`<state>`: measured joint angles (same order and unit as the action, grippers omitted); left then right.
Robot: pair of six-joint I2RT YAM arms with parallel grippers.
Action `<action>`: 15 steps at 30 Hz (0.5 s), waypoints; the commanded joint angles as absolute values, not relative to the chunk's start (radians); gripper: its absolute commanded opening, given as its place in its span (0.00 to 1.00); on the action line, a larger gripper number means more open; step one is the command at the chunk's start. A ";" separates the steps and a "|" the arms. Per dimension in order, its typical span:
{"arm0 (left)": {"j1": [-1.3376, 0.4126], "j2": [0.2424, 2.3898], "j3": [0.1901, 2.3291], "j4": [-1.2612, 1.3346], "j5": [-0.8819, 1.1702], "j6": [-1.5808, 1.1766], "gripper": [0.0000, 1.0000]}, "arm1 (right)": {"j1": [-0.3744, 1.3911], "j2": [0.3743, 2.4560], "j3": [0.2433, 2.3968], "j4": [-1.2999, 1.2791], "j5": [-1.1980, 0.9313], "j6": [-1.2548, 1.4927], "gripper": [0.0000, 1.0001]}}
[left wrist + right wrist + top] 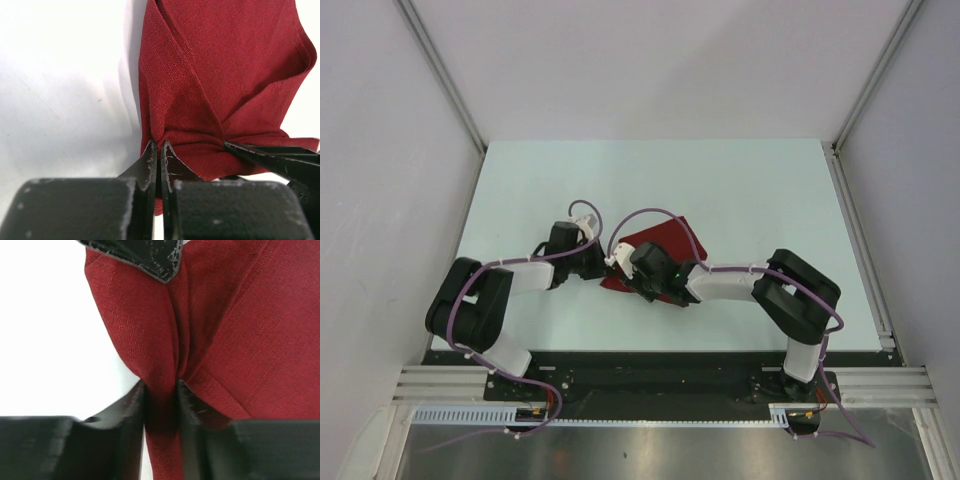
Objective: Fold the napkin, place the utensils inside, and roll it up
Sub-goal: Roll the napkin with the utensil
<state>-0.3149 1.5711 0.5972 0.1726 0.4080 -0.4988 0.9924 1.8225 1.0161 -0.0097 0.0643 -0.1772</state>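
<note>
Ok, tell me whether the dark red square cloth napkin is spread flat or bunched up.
Bunched, not flat: the dark red napkin gathers into creases where the left gripper and right gripper each pinch it.

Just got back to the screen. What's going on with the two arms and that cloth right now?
Both arms are working on the napkin, which lies on the table between them. The left pincer is shut on a gathered fold at the cloth's edge. The right pincer pinches a bunch of the same cloth close beside it. The napkin is creased and bunched where they hold it, and it is not yet rolled.
</note>
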 commanded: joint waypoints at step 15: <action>-0.299 1.224 0.454 0.172 0.160 -0.509 0.76 | 0.789 1.888 1.089 -0.270 -0.718 -0.038 0.00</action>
